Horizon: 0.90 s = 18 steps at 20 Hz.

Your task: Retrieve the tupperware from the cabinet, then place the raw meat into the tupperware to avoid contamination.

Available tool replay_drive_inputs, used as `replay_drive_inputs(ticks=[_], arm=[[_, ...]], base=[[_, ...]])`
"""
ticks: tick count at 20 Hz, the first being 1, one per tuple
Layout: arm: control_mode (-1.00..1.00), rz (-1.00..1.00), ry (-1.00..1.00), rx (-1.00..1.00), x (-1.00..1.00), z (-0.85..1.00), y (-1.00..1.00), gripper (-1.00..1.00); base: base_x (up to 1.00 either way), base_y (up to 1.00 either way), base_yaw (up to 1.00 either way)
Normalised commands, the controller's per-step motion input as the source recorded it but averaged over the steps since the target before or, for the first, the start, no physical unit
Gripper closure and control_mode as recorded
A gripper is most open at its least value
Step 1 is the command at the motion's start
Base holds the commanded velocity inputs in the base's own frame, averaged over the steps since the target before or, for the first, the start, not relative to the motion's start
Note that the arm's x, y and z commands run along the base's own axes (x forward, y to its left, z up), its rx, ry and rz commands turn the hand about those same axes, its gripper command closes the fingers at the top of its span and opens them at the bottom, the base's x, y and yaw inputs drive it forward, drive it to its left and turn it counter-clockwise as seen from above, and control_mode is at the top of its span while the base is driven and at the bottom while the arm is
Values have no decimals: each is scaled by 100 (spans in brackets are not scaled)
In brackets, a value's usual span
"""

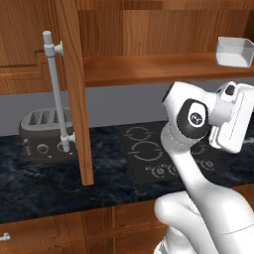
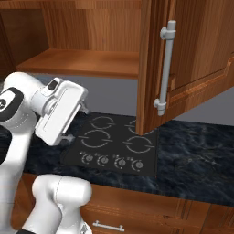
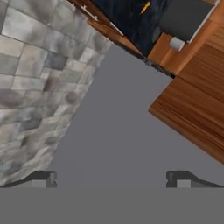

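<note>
Standing wide apart and holding nothing, the gripper (image 3: 112, 178) is showing its two finger tips at either side of the hand view, looking past a grey wall and a stone-tiled surface (image 3: 39, 78). The cabinet (image 1: 74, 89) door is hanging open, its grey bar handle (image 1: 55, 89) facing out, and the tupperware (image 1: 234, 51) is sitting on the cabinet shelf (image 1: 149, 69) at the far right end, upright and well apart from the hand. The arm's hand (image 2: 59, 116) is hovering below shelf level, over the cooktop (image 2: 114, 146) on the dark bench (image 2: 196, 155). The raw meat (image 3: 145, 7) is lying as a small orange sliver on the dark bench top, far from the tub; a toaster (image 1: 44, 136) is standing to the left behind the door. Judging the step in hand as the reach for the tub: the hand is needing to rise to shelf height and swing right, coming in level so the fingers straddle one flared wall rather than push the tub back. Keeping clear of the shelf's front edge on the way in looks like the main care.
</note>
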Motion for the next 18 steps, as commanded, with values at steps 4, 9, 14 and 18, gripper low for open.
replay_drive_inputs(ticks=[4, 9, 14, 18], arm=[[-100, 10, 20, -25, -2, 15, -56, -100], [-100, 10, 15, -13, -1, 28, -65, -100], [-100, 7, 13, -2, 0, 55, -59, -100], [-100, 1, 9, 0, 0, 57, -52, -100]], base=[[0, 0, 0], [0, 0, 0], [0, 0, 0], [0, 0, 0]])
